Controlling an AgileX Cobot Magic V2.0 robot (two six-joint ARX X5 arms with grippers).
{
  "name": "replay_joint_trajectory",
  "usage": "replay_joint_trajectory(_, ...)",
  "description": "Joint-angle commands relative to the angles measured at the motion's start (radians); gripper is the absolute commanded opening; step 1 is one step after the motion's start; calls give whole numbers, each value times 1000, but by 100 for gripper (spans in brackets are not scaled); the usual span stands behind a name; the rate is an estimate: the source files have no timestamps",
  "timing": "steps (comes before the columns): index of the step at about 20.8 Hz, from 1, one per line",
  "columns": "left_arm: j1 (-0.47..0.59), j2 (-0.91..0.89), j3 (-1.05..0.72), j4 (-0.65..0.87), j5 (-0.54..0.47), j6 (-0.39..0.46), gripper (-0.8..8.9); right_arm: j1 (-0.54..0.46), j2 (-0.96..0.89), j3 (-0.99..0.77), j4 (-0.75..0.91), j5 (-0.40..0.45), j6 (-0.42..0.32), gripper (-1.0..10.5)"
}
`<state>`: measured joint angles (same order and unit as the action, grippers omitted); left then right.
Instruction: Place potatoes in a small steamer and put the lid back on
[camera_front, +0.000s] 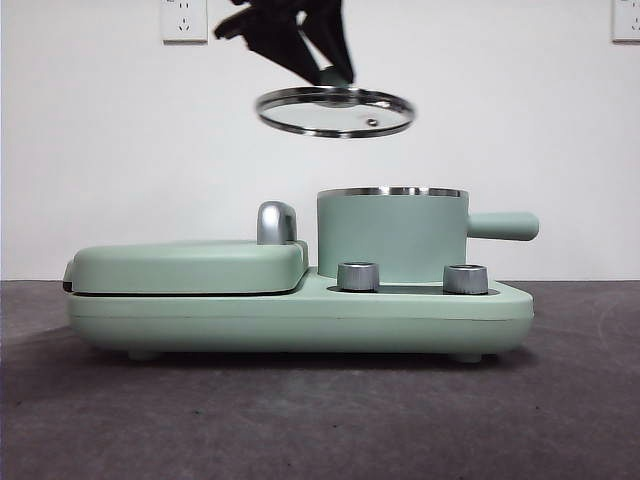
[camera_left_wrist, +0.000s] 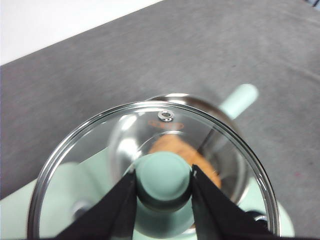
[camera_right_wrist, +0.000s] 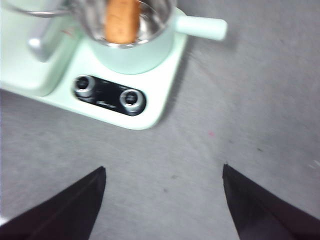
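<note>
Lid hangs tilted in the air above the small steamer in the front view. From the left wrist, the left gripper clamps the lid's knob. From the right wrist, the potato lies inside the steamer; the right gripper, jaws wide apart and empty, hovers over the table.

The small steamer stands on the right half of the cooker base, its side handle pointing right; the griddle cover lies on the left half; two knobs sit before the steamer; the potato lies inside it; the lid hangs above, apart from the rim, held by the left gripper.
</note>
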<state>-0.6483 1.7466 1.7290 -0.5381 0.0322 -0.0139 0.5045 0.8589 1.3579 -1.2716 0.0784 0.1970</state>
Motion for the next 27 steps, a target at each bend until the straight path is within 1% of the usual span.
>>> replay_joint_trajectory(1,-22,16,31,77,5,23,11,27,-164,-114,69,-71,8,371)
replay_joint_trajectory(2,-26,22,31,91,5,25,11,34,-227,-160,91,-117,23,371)
replay_joint_trajectory(3,-27,30,31,98,5,24,11,37,-286,-200,108,-147,51,371)
replay_joint_trajectory(5,-34,53,31,104,5,24,11,37,-373,-252,119,-183,69,371)
replay_joint_trajectory(8,-47,96,32,133,5,24,11,37,-436,-285,119,-195,74,371)
replay_joint_trajectory(11,-57,137,32,188,13,23,11,37,-443,-286,119,-194,77,371)
replay_joint_trajectory(17,-60,179,32,241,12,18,11,36,-443,-286,118,-194,77,371)
replay_joint_trajectory(20,-56,188,31,248,12,1,11,37,-443,-286,119,-194,77,371)
replay_joint_trajectory(27,-46,211,31,249,12,0,11,36,-443,-286,119,-194,83,371)
